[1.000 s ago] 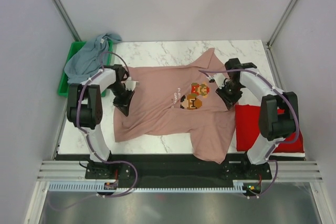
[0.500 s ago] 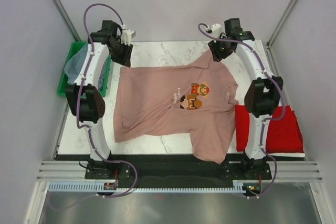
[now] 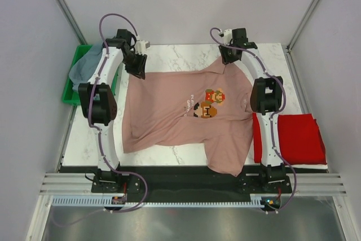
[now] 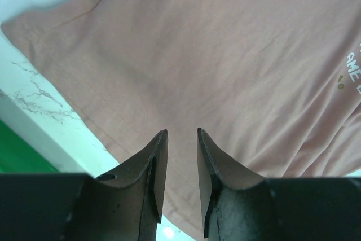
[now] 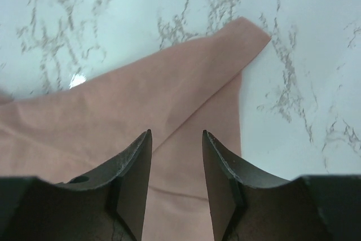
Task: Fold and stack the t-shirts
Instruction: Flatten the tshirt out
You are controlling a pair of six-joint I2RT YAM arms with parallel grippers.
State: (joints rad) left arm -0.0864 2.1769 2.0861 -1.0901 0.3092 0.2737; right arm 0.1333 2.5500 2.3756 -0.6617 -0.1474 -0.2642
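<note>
Left pincer (image 4: pixel 181 134): jaws a narrow slot apart, nothing between them. It's over the far-left part of the pink tee (image 3: pixel 180 111), near its edge. The tips don't touch the cloth.

Right pincer (image 5: pixel 176 134): jaws wider apart, also empty. It's over the tee's pointed far-right corner, which lies flat on the table (image 3: pixel 175 55). Contact can't be judged.

Pink tee is spread on the table, print side up, between the two arms. Its near-right part hangs over the near edge of the table.

Red tee (image 3: pixel 296 138) is a folded square on the right, just beside the pink one. Grey-blue tee (image 3: pixel 84 67) is bunched in the green bin (image 3: pixel 70 93) at the left edge.
</note>
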